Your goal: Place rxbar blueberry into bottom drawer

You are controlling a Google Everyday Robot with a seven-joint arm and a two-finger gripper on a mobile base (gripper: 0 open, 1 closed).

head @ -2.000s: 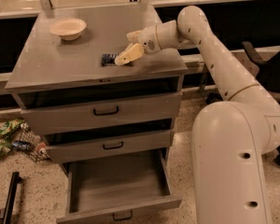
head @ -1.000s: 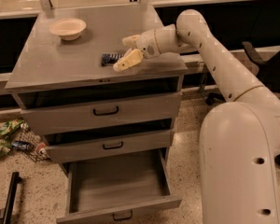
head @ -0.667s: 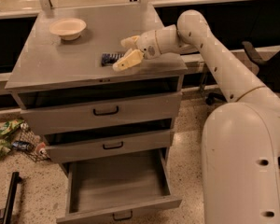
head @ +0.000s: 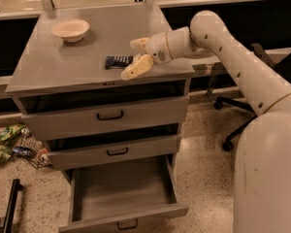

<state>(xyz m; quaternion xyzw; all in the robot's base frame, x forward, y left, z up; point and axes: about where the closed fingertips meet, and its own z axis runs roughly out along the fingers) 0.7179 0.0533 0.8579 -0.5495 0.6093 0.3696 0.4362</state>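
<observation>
The rxbar blueberry (head: 117, 61) lies flat on the grey desk (head: 63, 69) top, near its front edge. The gripper (head: 130, 58) sits at the bar's right end, its two fingers spread apart, one behind the bar and one in front. Below, the bottom drawer (head: 121, 191) stands pulled out. A cream bowl (head: 70, 29) rests well apart, toward the back left

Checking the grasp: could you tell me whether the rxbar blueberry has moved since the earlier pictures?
No. The rxbar blueberry keeps its place relative to the cream bowl on the cabinet top; the open gripper is at its arm-side end.
</observation>
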